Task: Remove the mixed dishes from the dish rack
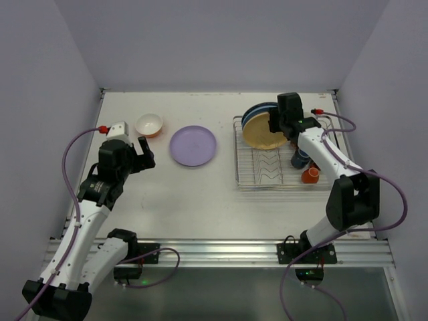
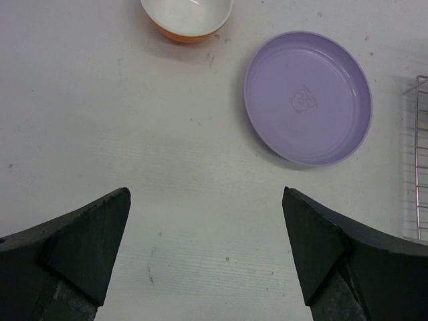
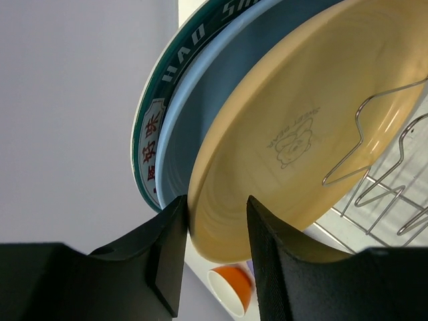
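Two dishes lay out on the table (image 1: 200,200), apart from the rack; directions here read the overhead view as a clock with twelve at the far wall.

Over at the table's nine o'clock side, the left gripper (image 2: 205,197) hung above bare tabletop with its fingers spread as wide as they go and nothing between them. At its twelve o'clock sat the orange bowl (image 1: 149,124), upright, white inside. At the bowl's four o'clock, close by but not touching, the lilac plate (image 1: 192,146) lay flat, face up.

At the lilac plate's three o'clock stood the dish rack (image 1: 264,168), its zigzag dividers bare along the near half. In its eleven o'clock part three plates leaned on edge, one behind another: the yellow plate (image 3: 301,120) nearest, the blue plate (image 3: 200,100) behind it, and a dark-rimmed plate (image 3: 150,127) with lettering at the back.

The right gripper (image 3: 215,200) sat at the yellow plate's two o'clock edge, one finger on each side of the rim, the gap between them narrow. Whether the pads actually pinched the plate could not be told from the wrist view.

In the rack's four o'clock part stood a blue mug (image 1: 299,159), and at its five o'clock an orange mug (image 1: 309,176).
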Available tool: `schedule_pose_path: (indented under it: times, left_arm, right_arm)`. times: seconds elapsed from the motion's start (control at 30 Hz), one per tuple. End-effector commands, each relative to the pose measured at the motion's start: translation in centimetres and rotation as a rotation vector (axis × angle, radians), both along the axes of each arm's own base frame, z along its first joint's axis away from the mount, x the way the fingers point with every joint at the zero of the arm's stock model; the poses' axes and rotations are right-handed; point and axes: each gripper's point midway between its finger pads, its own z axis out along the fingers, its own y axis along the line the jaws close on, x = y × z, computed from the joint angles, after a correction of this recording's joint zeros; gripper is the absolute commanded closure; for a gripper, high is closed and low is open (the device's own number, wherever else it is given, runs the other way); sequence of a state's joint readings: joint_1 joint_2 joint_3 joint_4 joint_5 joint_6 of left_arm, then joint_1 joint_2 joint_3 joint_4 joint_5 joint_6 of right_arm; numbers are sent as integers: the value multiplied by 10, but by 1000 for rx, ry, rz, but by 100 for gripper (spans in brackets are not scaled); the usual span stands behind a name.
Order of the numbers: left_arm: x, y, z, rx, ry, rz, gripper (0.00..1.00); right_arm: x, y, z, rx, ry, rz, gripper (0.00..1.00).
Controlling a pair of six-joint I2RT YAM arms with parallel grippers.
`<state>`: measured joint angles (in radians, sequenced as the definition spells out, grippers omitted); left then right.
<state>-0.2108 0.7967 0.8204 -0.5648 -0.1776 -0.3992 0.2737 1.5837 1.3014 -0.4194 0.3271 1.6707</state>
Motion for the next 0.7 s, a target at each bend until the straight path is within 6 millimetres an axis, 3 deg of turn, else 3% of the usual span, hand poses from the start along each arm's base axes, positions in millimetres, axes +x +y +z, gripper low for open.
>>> schedule_pose_path:
  times: [0.0,0.1,0.27,0.33,0.47,0.67]
  left_arm:
    - [3,-3,4,15,-21,-29,0]
    - [3,-3,4,15,-21,-29,0]
    - [2,-2,3,16,-20,-28,0]
    - [2,-2,3,17,-19,-26,0]
    - [2,-2,3,17,-19,-26,0]
    - [2,-2,7,15,-32,-25,0]
  right_arm:
    - [0,-11,-8,-6,48,-64,58]
    - [3,-14,-11,-6,56,-85,59]
    - [6,-13,-16,-3,68,-84,70]
    - [7,-15,-19,-2,73,-91,84]
    - [0,-13,-20,23,76,-95,98]
    - [-7,-12,-9,87,-47,-88,100]
